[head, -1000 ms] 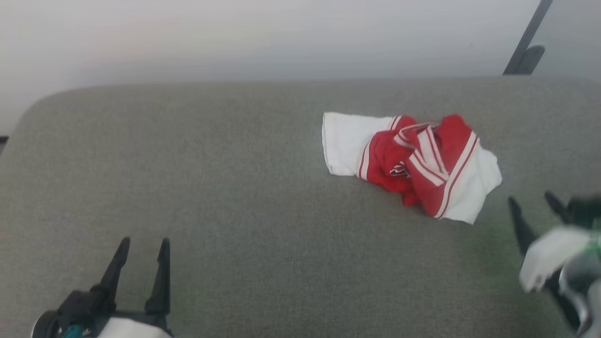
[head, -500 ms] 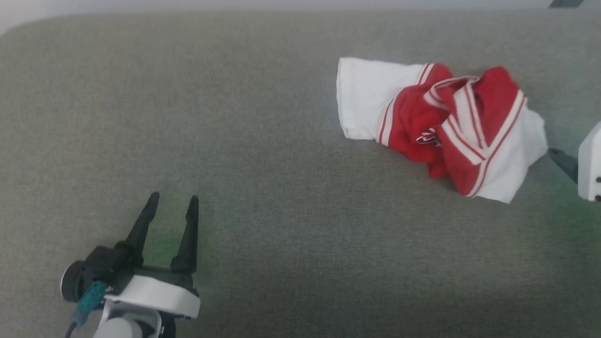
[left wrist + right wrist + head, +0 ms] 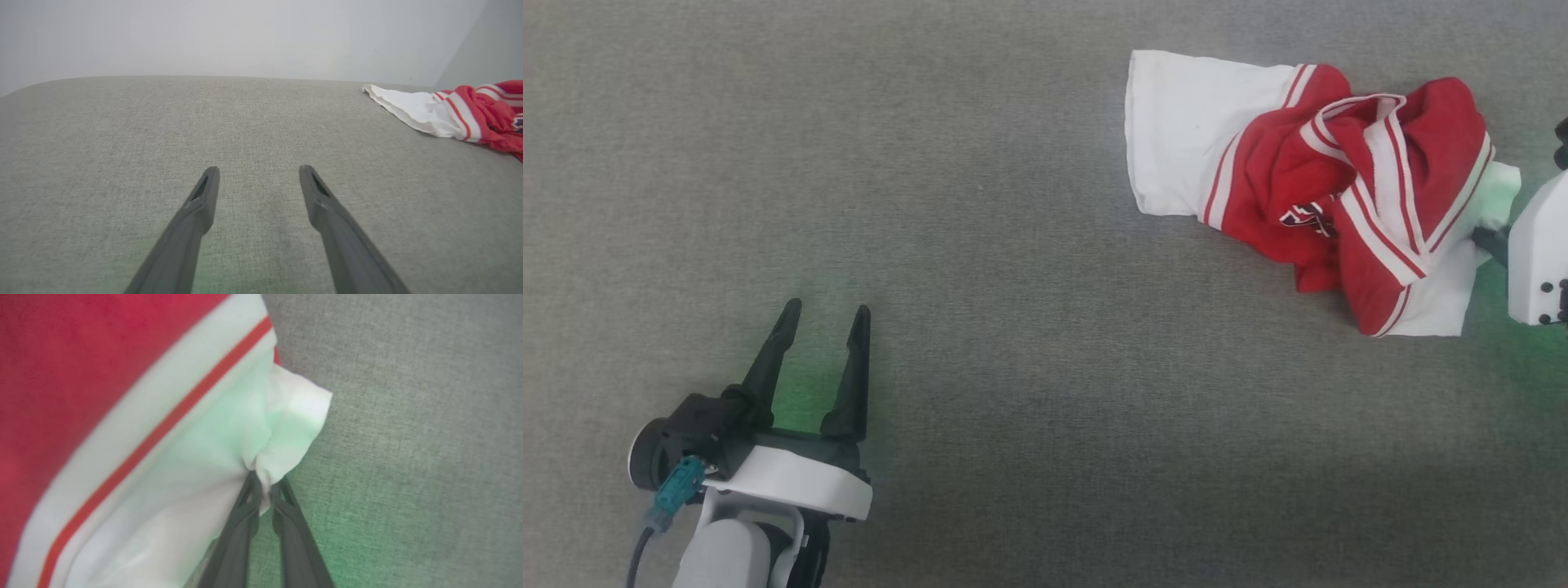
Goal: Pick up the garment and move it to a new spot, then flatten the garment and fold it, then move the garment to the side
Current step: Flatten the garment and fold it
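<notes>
In the lower left of the head view, the left gripper (image 3: 827,306) stands with its fingers spread wide and nothing between them, over the grey cushion (image 3: 1045,269). Its wrist view adds the cushion's rounded far edge and a pale wall (image 3: 245,36) behind. At the upper right of the head view the jersey (image 3: 1282,163) lies crumpled on the cushion. There a dark fingertip shows past a white casing (image 3: 1535,245), on the jersey's white corner. The right wrist view shows the right gripper (image 3: 267,482) pinched nearly closed on that bunched corner
</notes>
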Available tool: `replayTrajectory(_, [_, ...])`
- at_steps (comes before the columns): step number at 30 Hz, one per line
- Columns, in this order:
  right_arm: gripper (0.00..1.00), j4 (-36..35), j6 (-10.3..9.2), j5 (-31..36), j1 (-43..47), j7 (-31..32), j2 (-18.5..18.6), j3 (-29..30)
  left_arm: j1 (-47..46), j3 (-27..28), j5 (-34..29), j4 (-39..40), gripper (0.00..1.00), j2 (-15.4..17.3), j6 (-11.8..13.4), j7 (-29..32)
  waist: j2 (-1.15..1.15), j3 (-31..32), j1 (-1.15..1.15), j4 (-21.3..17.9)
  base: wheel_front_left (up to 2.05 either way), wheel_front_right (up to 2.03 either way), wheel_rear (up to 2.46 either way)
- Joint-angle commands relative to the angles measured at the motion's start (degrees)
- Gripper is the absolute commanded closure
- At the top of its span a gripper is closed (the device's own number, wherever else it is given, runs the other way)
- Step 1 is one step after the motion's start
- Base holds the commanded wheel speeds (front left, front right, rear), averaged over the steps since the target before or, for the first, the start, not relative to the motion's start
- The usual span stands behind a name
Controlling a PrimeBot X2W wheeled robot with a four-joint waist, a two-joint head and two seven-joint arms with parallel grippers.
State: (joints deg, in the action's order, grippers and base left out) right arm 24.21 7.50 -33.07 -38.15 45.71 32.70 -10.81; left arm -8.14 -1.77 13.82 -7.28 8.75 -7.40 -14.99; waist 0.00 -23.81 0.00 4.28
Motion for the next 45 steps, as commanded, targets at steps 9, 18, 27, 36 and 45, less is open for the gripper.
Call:
replayTrajectory(9, [1.00, 1.5, -0.05, -1.9, 1.1, -5.1, 4.9, 4.2, -1.4, -0.3, 0.6, 0.2, 0.00, 1.7, -0.1, -0.3, 0.00, 0.2, 0.00, -2.8, 0.00, 0.00, 0.00])
replayTrajectory(18, [1.00, 8.1, -0.04, 5.0, 3.6, -14.3, 8.2, 17.1, -2.7, -1.3, 1.3, 0.7, 0.00, 3.8, -0.1, -0.3, 0.00, -2.0, 0.00, -4.7, 0.00, 0.00, 0.00])
replayTrajectory(27, [0.00, 12.5, -0.04, 10.3, 2.1, -26.9, 2.0, 19.8, -8.7, -7.5, 4.4, -0.4, 0.00, 9.3, -0.1, -0.3, 0.00, -1.2, 0.00, -6.7, 0.00, 0.00, 0.00])
replayTrajectory(36, [0.00, 4.3, -0.02, 7.0, 6.7, -40.6, -3.9, 18.3, -28.1, -26.1, 11.5, -4.9, 0.00, 21.6, -0.1, 6.2, 0.00, 1.1, 0.00, -13.0, 0.00, 0.00, 0.00])
replayTrajectory(45, [0.00, -7.8, -0.02, 3.3, 12.5, -43.6, -11.2, 11.3, -48.6, -43.8, 36.7, -12.6, 0.00, 24.5, -0.1, 34.8, 0.00, -0.4, 0.00, -21.6, 0.00, 0.00, 0.00])
